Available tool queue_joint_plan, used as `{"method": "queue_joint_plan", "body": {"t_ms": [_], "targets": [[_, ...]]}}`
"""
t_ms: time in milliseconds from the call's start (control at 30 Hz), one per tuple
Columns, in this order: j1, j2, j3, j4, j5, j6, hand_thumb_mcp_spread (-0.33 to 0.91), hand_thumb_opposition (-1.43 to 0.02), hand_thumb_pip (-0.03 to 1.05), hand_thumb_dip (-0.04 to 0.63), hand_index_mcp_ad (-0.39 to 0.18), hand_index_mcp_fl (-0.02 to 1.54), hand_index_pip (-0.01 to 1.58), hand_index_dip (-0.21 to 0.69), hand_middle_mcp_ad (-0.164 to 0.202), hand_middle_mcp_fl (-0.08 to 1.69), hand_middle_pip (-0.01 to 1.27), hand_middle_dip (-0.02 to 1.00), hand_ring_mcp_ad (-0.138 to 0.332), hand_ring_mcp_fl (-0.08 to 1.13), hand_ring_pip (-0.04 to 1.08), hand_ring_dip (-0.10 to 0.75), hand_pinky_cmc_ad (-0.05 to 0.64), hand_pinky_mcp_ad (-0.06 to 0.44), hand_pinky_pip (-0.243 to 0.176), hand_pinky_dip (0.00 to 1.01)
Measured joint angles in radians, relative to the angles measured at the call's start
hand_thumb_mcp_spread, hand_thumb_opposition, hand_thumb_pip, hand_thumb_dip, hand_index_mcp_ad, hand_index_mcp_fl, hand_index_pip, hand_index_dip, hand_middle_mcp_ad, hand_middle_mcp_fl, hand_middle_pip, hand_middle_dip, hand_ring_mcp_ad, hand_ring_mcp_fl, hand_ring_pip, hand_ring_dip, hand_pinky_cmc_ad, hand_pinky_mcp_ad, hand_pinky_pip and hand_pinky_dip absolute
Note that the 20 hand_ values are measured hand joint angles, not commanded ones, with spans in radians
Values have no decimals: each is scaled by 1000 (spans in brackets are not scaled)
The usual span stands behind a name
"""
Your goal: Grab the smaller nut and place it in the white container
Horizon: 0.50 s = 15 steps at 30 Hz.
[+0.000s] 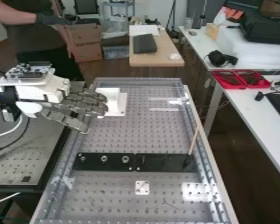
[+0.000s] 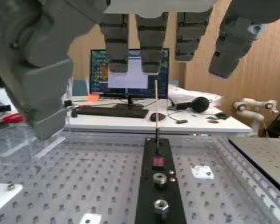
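Robot hand (image 1: 85, 106) open, fingers nearly straight and holding nothing, hung beside the white container (image 1: 112, 97), well apart from the nuts (image 2: 160, 179) on the black strip (image 1: 164, 161). I couldn't tell which nut was smaller, so I judged it best to compare them first, then descend squarely and pinch without brushing a neighbour.

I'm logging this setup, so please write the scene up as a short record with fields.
hand: open, holding nothing, by the white container
white container: on the perforated bench, apart from the black strip
nuts: in a row on the black strip
thin stick: upright, slightly tilted
smaller nut: not yet picked up
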Motion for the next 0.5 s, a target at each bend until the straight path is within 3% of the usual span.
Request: {"method": "queue_joint_plan", "body": {"t_ms": [67,367,500], "targets": [[-2,-11,-5,10,0,-9,295,-757,723,129,-77,40,449,232,75,87,126,236,155,-2,73,124,393,311,-75,279],[-16,-73,-10,50,-6,-45,328,-787,721,188,-91,23,1000,213,75,93,126,239,155,0,70,127,393,311,-75,265],[-17,-100,-5,57,-9,-58,340,-803,721,188,-94,2,1098,213,72,101,126,239,159,0,66,127,393,314,-72,241]]}}
